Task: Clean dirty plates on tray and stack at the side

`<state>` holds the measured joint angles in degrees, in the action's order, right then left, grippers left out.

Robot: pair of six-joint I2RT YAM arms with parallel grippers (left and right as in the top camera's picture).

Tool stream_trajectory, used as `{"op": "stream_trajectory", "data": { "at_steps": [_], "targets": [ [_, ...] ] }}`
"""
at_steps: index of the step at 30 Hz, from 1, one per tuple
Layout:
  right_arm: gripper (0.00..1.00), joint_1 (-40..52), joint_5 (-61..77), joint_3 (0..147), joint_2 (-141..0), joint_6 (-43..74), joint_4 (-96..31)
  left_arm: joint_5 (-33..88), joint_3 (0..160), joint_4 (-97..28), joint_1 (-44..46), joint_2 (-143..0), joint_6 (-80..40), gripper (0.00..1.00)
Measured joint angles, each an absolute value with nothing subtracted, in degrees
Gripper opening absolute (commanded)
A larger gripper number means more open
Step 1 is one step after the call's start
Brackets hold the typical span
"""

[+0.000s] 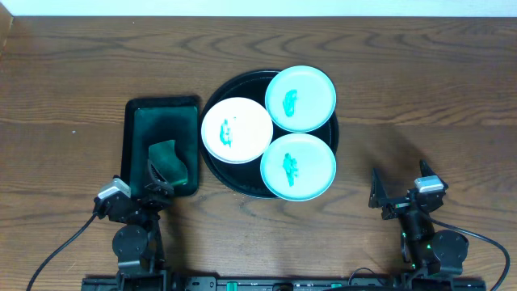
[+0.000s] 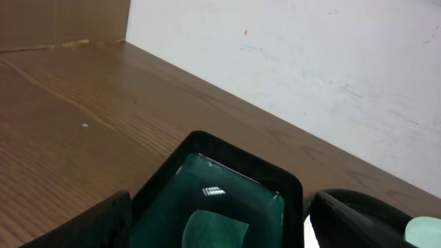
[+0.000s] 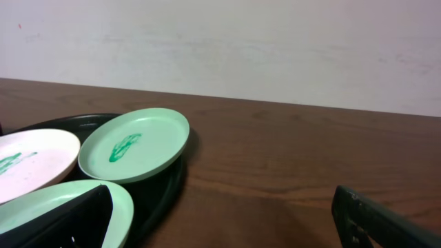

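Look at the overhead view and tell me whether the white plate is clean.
No, the white plate has green smears near its middle.

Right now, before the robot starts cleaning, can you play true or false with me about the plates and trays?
1. The white plate lies on the round black tray. True.
2. The two turquoise plates are clean. False: each has a green smear in the middle.
3. The right gripper holds a plate. False: it is open and empty, off to the side of the black tray.
4. A green sponge or cloth sits in the rectangular green tray. True.
5. The plates are stacked in a pile. False: they lie side by side on the black tray.
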<state>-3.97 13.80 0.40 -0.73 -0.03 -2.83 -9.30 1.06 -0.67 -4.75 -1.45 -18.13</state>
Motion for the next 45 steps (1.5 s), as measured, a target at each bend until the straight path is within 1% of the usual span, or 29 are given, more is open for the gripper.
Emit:
{"op": "stream_trajectory", "data": {
  "at_steps": [9, 16, 21, 26, 29, 34, 38, 41, 45],
  "targets": [
    [0.99, -4.0, 13.8, 0.4, -0.7, 0.0, -2.8, -8.9, 1.1, -0.4, -4.8, -1.5, -18.4, 0.83],
    [0.99, -4.0, 13.8, 0.4, -0.7, 0.0, -2.8, 2.6, 1.0, 0.5, -4.8, -1.6, -18.8, 0.82],
    [0.99, -4.0, 13.8, 0.4, -0.7, -0.1, -2.8, 7.2, 4.2, -3.7, -4.8, -5.7, -18.1, 0.82],
    [0.99, -4.0, 13.7, 0.4, -0.8, 0.0, -2.8, 8.8, 17.0, -10.5, -4.8, -18.2, -15.3, 0.83],
    [0.99, -4.0, 13.6, 0.4, -0.8, 0.0, -2.8, 9.1, 27.8, -17.9, -4.8, -28.5, -13.4, 0.82],
    [0.99, -4.0, 13.6, 0.4, -0.8, 0.0, -2.9, 9.1, 48.2, -35.7, -4.8, -46.9, -11.7, 0.83],
    [0.99, -4.0, 13.6, 0.4, -0.9, 0.0, -2.9, 9.1, 61.1, -49.0, -4.8, -59.1, -11.5, 0.82],
    [0.99, -4.0, 13.6, 0.4, -0.9, 0.0, -2.9, 9.1, 66.5, -54.4, -4.8, -65.7, -11.3, 0.82],
    [0.99, -4.0, 13.6, 0.4, -0.9, 0.0, -2.9, 9.1, 67.8, -56.8, -4.8, -70.4, -11.0, 0.83]
  ]
}}
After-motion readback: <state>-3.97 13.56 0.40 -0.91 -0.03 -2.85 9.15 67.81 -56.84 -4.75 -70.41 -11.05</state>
